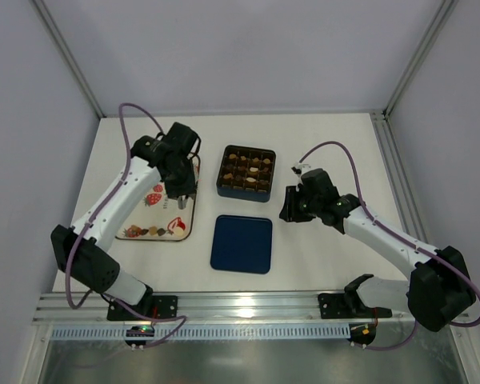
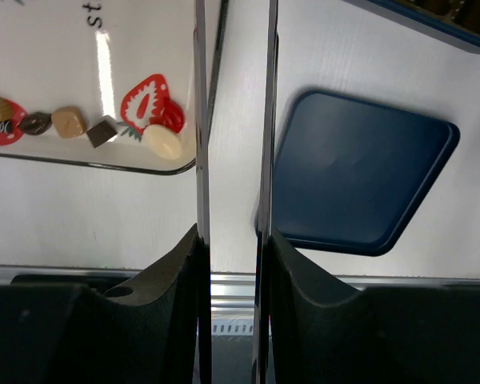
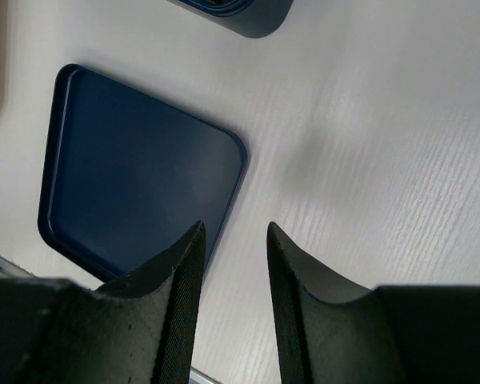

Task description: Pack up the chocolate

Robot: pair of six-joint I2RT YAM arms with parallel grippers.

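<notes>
Several small chocolates, tan, dark brown and cream, lie in a row on the white strawberry-print tray; the top view shows them at the tray's near edge. More pieces sit in the brown grid of the dark-blue box. My left gripper hangs over the tray's right side; it holds a tool whose long thin blades stand apart with nothing between them. My right gripper is open and empty over bare table right of the lid, as its wrist view shows.
The flat dark-blue lid lies in front of the box, also seen in the left wrist view and the right wrist view. The box's corner shows at the top. A metal rail runs along the near edge.
</notes>
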